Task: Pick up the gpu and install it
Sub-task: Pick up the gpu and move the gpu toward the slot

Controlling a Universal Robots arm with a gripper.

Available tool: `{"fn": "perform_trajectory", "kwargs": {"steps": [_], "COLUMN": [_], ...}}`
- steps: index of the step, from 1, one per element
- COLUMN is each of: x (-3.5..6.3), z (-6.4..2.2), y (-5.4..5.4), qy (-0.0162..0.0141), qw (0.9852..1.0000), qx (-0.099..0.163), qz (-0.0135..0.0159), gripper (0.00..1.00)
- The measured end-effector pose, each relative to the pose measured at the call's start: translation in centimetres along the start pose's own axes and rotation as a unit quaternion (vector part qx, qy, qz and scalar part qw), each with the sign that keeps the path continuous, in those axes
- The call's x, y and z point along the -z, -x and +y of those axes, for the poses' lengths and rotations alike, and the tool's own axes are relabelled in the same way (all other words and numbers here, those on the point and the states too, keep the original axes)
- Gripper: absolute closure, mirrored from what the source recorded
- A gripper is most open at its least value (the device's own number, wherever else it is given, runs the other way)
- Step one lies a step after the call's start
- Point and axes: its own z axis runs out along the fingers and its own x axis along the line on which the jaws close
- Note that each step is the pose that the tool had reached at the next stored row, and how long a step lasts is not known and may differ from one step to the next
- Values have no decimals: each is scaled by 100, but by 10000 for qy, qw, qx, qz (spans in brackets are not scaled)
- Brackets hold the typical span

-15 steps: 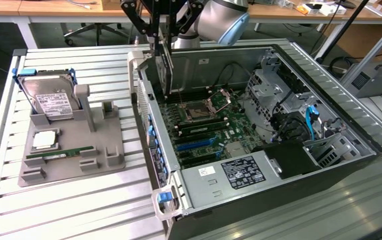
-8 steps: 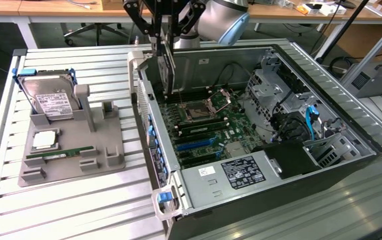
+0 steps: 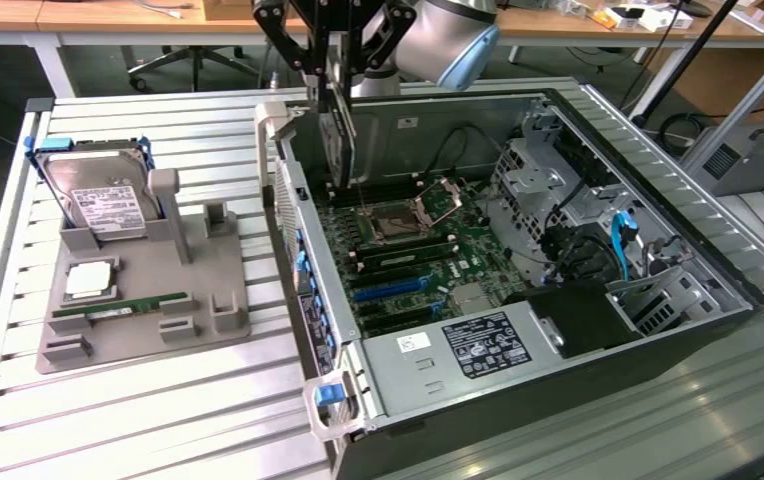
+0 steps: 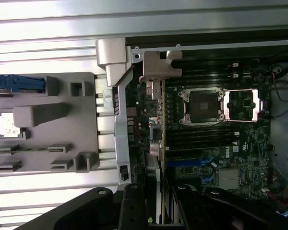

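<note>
Install step: hand [image 3: 334, 82] was clamped on the gpu [image 3: 343, 145]. The card hung upright inside the open case [image 3: 682, 235], above the motherboard [image 3: 416, 255], not seated. Seating likely needs its edge squared to the slot.

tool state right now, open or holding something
Tool: closed on the thin flat dark gpu card with a silver metal bracket, held on edge over the open computer case.

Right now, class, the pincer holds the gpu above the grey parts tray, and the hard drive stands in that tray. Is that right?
Not quite: the exterior view shows the pincer holding the gpu above the open computer case, not the grey parts tray. The hard drive does stand in that tray.
</note>
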Motion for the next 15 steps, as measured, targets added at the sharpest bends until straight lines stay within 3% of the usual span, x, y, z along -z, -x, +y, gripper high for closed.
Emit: {"fn": "perform_trajectory", "kwargs": {"steps": [15], "x": [-22], "z": [8], "y": [106], "qy": [-5], "qw": [10000], "qx": [0], "qz": [0], "gripper": [73]}}
